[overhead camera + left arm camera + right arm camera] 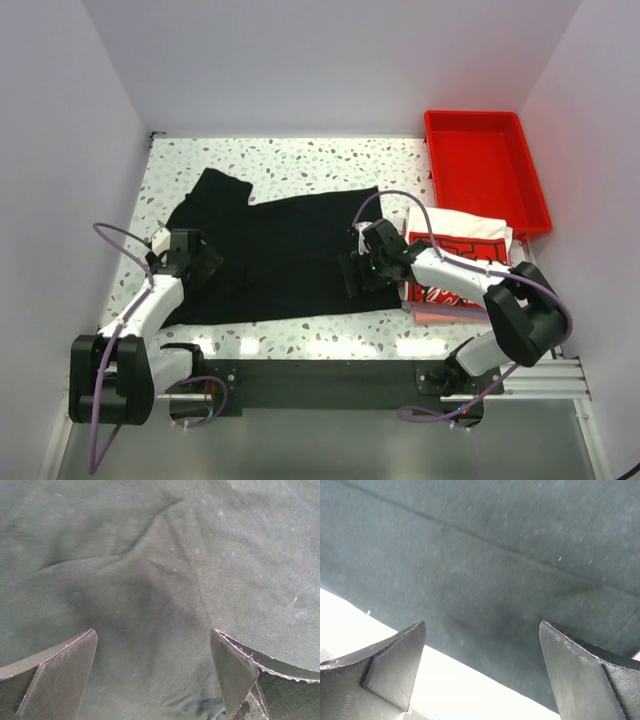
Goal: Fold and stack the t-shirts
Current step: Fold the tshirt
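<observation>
- The black t-shirt (pixel 280 250) lies spread flat across the middle of the bench (pixel 300 160), with one sleeve (pixel 222 188) reaching toward the far left.
- The left pincer (pixel 200 262) is over the shirt's left edge, low above the cloth.
- In the left wrist view its fingers (pixel 60 675) stand wide apart. Dark cloth fills the whole gap between them, and a stitched seam (pixel 200 580) and a few soft creases run just ahead of the tips.
- Whether the tips press on the cloth cannot be told.
- The right pincer (pixel 355 272) is over the shirt's right edge, on the side nearest the other shirts.
- In the right wrist view it is also spread wide and grips nothing. Black cloth lies under most of the gap. The shirt's edge crosses slantwise beneath the finger on the left of that view, with pale bench showing beyond it.
- Both pincers sit on the near half of the black shirt, well apart, one at each side.
- The white t-shirt (pixel 462 248) with its red-and-black print lies folded to the right of the black one, close beside the right pincer and partly hidden by that arm.
- It rests on a pinkish t-shirt (pixel 437 313), whose near edge peeks out below it.
- The red tray (pixel 435 170) stands in the far right corner of the bench. The folded pile lies outside it, just beside its near rim, and only the tray's red floor shows within its walls.
</observation>
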Controlling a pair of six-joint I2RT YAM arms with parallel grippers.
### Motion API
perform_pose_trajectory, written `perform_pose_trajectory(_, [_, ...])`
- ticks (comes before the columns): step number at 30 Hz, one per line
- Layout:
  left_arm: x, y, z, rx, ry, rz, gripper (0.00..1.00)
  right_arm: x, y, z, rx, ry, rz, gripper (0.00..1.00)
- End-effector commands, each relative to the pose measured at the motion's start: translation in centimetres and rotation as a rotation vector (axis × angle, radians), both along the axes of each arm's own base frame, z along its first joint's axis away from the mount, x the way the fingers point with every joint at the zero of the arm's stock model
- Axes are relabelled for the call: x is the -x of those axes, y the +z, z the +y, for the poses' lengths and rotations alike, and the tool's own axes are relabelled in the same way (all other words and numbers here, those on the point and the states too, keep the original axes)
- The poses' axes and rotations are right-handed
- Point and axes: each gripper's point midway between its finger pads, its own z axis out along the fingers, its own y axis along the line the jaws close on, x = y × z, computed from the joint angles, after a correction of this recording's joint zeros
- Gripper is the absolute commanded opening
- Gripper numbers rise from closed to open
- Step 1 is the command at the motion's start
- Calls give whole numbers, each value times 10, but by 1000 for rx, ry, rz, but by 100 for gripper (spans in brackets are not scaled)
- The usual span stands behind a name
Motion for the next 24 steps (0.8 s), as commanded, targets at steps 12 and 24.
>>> perform_pose_trajectory(12, [-150,143,25,-171,-6,-221,100,-107,131,-5,-151,-193,-234,99])
perform_pose_trajectory(24, [-325,101,25,-275,-201,-50,99,-187,132,-41,44,-351,-366,99])
